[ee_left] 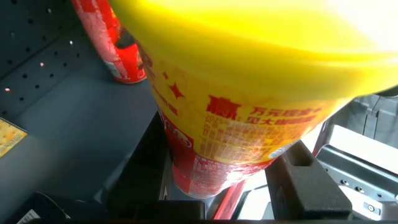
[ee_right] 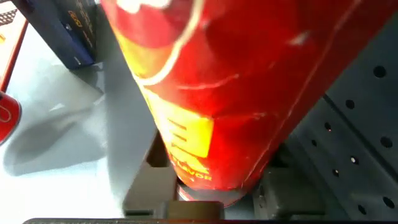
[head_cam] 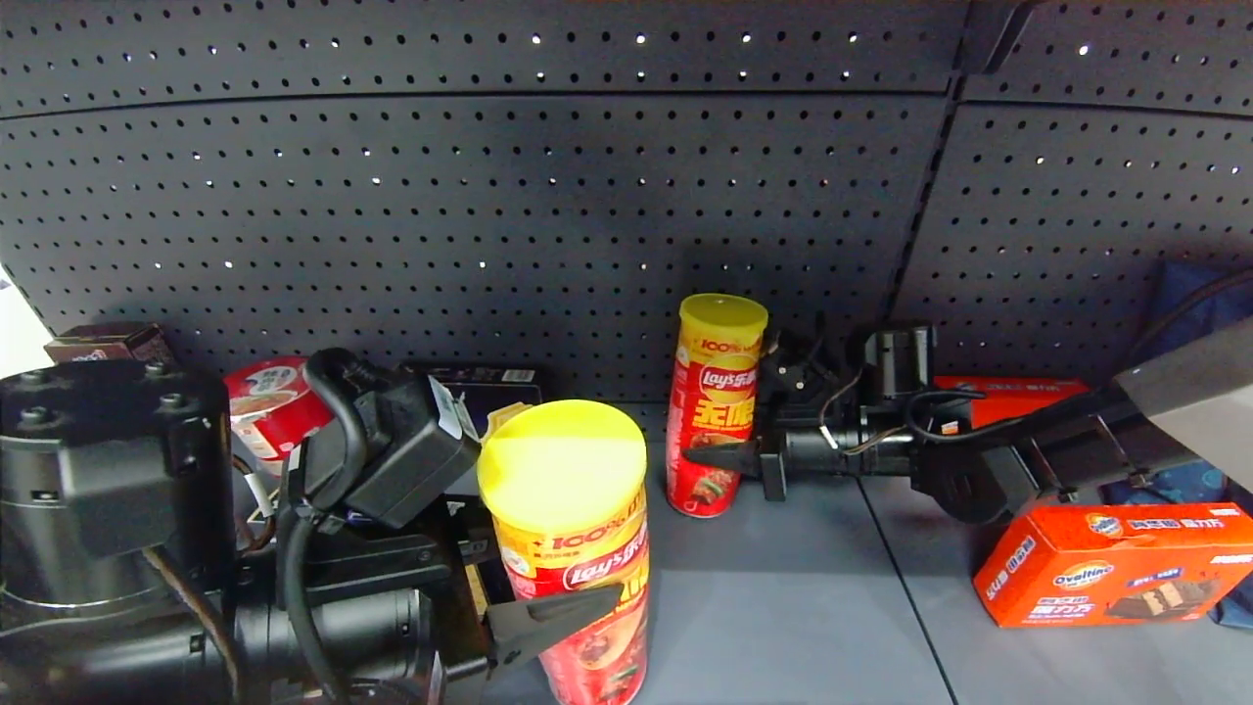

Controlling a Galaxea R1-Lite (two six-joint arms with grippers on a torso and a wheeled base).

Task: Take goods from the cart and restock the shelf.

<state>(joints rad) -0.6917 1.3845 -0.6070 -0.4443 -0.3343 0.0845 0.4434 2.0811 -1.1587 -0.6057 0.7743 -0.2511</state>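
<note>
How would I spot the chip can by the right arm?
Find the black pegboard wall behind the grey shelf. A red, yellow-lidded chip can stands at its foot, the right gripper around it. Its twin, in the left gripper, is nearer.

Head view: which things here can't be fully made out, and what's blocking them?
Near chip can: base cut off by the lower edge; whether it rests on anything is unclear.
Far chip can: middle crossed by the right gripper.
Red cup: mostly behind the left arm.
Dark box: partly behind that arm's camera.
Rear orange box: crossed by the right arm.
Blue item: cut by the right edge.
</note>
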